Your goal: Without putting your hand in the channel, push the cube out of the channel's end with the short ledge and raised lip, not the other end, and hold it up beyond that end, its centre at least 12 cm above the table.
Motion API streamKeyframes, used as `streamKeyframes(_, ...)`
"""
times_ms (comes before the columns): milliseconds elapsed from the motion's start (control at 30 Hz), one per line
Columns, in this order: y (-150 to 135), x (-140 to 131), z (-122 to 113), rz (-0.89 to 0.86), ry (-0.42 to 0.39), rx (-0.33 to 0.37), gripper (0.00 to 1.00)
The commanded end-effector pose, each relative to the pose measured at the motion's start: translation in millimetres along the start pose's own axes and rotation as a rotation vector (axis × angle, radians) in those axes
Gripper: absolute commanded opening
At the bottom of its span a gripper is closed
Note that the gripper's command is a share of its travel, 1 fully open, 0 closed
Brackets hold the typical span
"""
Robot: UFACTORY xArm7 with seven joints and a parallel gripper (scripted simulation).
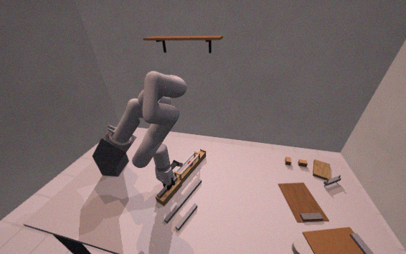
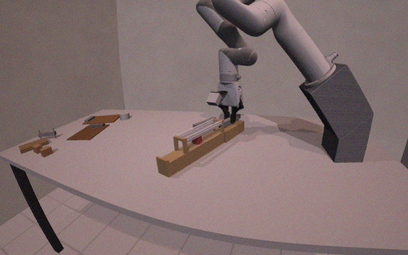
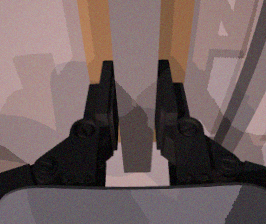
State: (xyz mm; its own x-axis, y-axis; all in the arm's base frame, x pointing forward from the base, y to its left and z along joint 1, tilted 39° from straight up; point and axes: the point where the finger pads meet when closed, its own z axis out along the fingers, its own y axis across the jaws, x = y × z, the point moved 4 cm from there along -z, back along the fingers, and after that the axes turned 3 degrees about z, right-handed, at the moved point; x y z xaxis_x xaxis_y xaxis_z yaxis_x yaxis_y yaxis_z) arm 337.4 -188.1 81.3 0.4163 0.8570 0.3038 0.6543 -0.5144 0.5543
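A long wooden channel (image 1: 180, 176) lies on the table, with clear rails over its middle part. It also shows in the exterior view (image 2: 201, 145). A small red cube (image 1: 189, 162) sits inside it under the rails (image 2: 197, 140). My gripper (image 1: 168, 184) (image 2: 231, 117) is at the channel's end nearest the robot base. It points down and is shut on a grey bar (image 3: 136, 23). In the wrist view the bar runs forward from my fingers between the two wooden walls, in line with the channel. Its far tip is out of view.
Two loose grey bars (image 1: 183, 201) (image 1: 186, 216) lie on the table beside the channel. Wooden boards (image 1: 302, 201), small blocks (image 1: 295, 161) and more grey pieces lie far off at the right. The dark robot base (image 1: 110, 158) stands to the left of the channel.
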Motion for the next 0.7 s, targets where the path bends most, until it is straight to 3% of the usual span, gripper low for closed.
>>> streamKeyframes(0, 0.4, -0.3, 6.1, 0.0, -0.002, -0.004, 0.0)
streamKeyframes(667, 0.3, 1.8, 6.9, 0.0, -0.002, -0.004, 0.0)
